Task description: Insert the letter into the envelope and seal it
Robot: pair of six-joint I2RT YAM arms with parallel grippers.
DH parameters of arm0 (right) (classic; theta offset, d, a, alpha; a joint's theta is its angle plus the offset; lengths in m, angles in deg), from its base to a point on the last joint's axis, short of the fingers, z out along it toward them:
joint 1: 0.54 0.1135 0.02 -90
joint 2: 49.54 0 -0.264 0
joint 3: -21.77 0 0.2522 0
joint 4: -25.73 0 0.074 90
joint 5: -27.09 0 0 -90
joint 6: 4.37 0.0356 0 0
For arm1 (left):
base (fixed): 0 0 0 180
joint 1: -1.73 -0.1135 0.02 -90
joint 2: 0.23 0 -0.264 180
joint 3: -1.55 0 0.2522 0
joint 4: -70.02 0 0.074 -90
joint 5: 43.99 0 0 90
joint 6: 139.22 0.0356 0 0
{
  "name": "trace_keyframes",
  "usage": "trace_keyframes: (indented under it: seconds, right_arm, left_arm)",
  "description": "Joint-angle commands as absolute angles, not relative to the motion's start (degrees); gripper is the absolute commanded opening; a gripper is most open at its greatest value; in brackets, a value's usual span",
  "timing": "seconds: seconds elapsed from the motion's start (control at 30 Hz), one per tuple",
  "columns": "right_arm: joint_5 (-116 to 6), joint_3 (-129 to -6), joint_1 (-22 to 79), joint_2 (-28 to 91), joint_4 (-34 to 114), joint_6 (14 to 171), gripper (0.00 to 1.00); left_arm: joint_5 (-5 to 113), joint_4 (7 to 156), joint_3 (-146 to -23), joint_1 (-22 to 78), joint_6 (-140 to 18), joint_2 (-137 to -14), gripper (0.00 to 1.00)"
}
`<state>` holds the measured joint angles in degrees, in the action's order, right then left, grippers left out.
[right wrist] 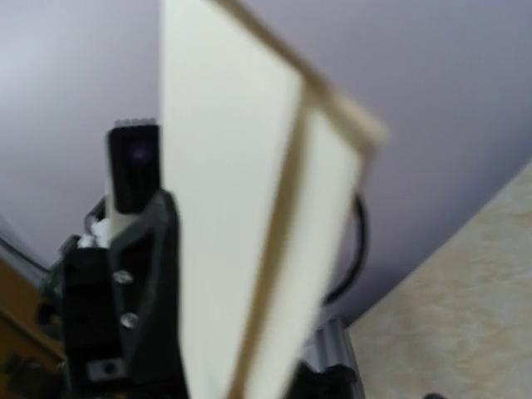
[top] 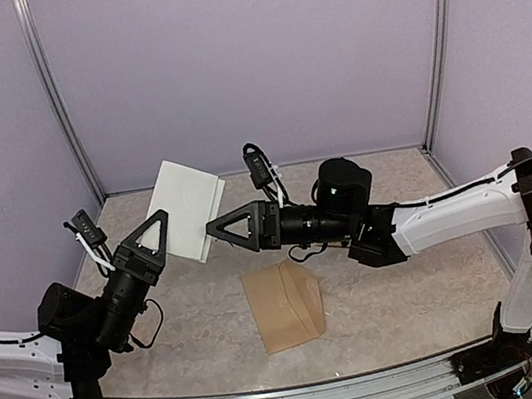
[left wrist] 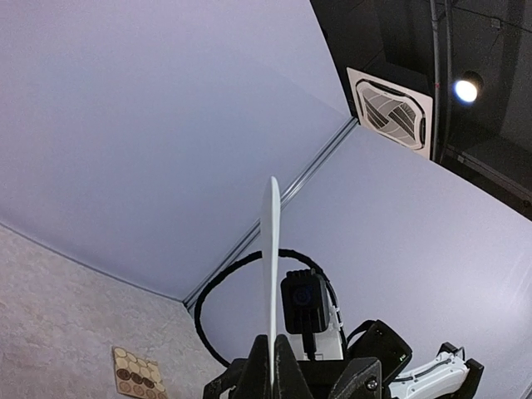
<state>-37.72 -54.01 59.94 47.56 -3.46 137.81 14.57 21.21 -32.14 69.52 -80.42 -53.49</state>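
Observation:
The letter point(top: 189, 208) is a white sheet held up in the air between the two arms. My left gripper point(top: 154, 239) is shut on its lower left edge. In the left wrist view the letter point(left wrist: 270, 258) stands edge-on, pinched between the fingertips point(left wrist: 261, 366). My right gripper point(top: 216, 230) reaches in from the right, its tip at the letter's lower right edge. In the right wrist view the blurred letter point(right wrist: 241, 224), with a brownish line down it, hides the right jaws. The brown envelope point(top: 285, 304) lies on the table, apart from both grippers.
A small card of round gold and brown stickers point(left wrist: 136, 374) lies on the table under my right arm. Lilac walls with metal corner posts point(top: 58, 101) enclose the speckled table point(top: 204, 321). The right wrist camera point(left wrist: 304, 302) faces the left one closely.

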Motion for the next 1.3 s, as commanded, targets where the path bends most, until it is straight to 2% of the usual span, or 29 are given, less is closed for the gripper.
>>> trace_keyframes:
  seconds: [0.0, 0.27, 0.4, 0.47, 0.57, 0.63, 0.73, 0.97, 1.07, 1.27]
  right_arm:
    - [-32.5, -57.7, 60.8, 49.5, -9.7, 139.8, 0.71]
    - [-31.9, -60.8, 60.8, 51.6, -10.4, 140.2, 0.37]
    - [-34.7, -60.4, 60.7, 51.3, -9.7, 140.2, 0.00]
    - [-37.5, -59.0, 60.0, 50.1, -7.2, 139.5, 0.00]
    - [-39.8, -55.4, 57.9, 47.0, -2.3, 137.7, 0.00]
    - [-41.3, -52.6, 55.9, 44.4, 3.4, 136.4, 0.00]
    - [-41.2, -50.0, 52.3, 41.8, 17.8, 133.5, 0.00]
    - [-39.7, -48.8, 46.5, 40.4, 45.2, 124.2, 0.00]
    - [-39.3, -48.3, 44.9, 40.6, 51.4, 121.9, 0.00]
    - [-36.5, -48.7, 41.9, 43.3, 57.5, 119.0, 0.00]
  left_arm:
    - [16.0, 17.6, -33.6, 70.1, -79.3, -54.8, 0.00]
    - [16.8, 17.6, -33.3, 70.1, -80.2, -56.4, 0.00]
    - [17.0, 18.4, -33.2, 70.1, -81.0, -57.3, 0.03]
    - [17.3, 20.8, -33.4, 70.2, -82.2, -57.5, 0.16]
    - [15.9, 31.2, -34.8, 69.8, -86.0, -57.0, 0.47]
    - [17.9, 42.7, -37.0, 67.8, -89.9, -56.4, 0.58]
    - [25.7, 53.7, -38.2, 62.5, -95.7, -56.9, 0.62]
    - [36.7, 62.4, -37.5, 57.3, -101.3, -61.3, 0.70]
    - [42.9, 61.9, -37.8, 56.0, -103.2, -65.4, 0.76]
    - [52.6, 60.3, -39.8, 54.8, -104.5, -77.0, 0.77]
